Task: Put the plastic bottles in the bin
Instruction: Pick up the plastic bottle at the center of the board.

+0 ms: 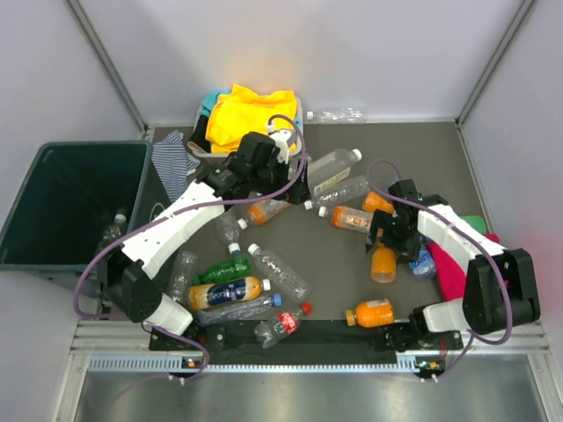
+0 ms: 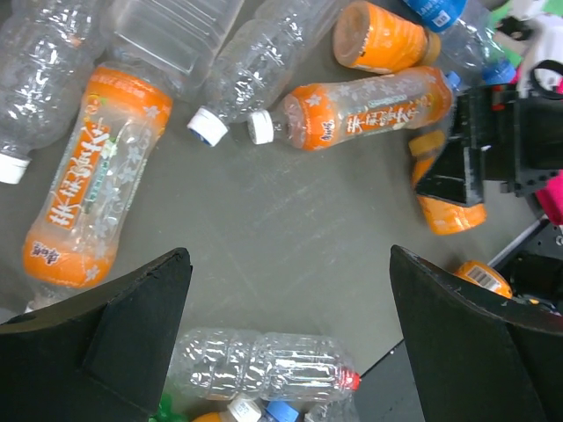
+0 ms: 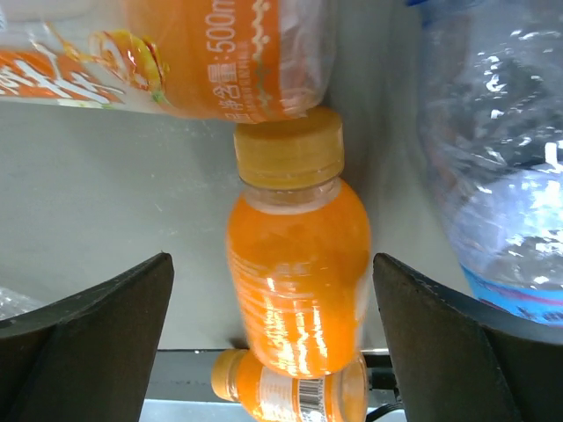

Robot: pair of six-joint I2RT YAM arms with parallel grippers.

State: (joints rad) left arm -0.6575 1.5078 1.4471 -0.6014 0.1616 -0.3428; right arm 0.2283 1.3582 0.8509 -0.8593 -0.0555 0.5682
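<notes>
R claw (image 3: 273, 308) is standing wide apart, fingers straddling a small orange bottle (image 3: 295, 272) w/o touching it; nothing clamped. That bottle is lying on the table (image 1: 339, 264) well apart from the bin (image 1: 84, 146), on the side far from it. L claw (image 2: 290, 334) is also gaping wide w/ nothing between, hovering over bare table and scattered plastic bottles (image 1: 230, 292), nearer the bin than the R claw is. Risks: target's cap is touching the 500ml orange-label bottle (image 3: 220, 53), and a blue-label clear bottle (image 3: 501, 176) is lying just beside it on the side away from the bin. A finger coming down is prob. going to hit or pinch a neighbour, giving a double grab or sending the target rolling. Target is round, slick and looking empty, so prob. about as light as the other empties; an off-centre grip is risking a slip or swing-out mid-carry. Carry is long, crossing the whole table toward the bin, w/ the L arm (image 1: 176, 224) sitting in between, so a clash is possible if both are moving. A second orange bottle (image 3: 290, 387) is lying just beside the target's base end and could get knocked away. Most bottles are lying outside the bin, so task is barely started imo.
</notes>
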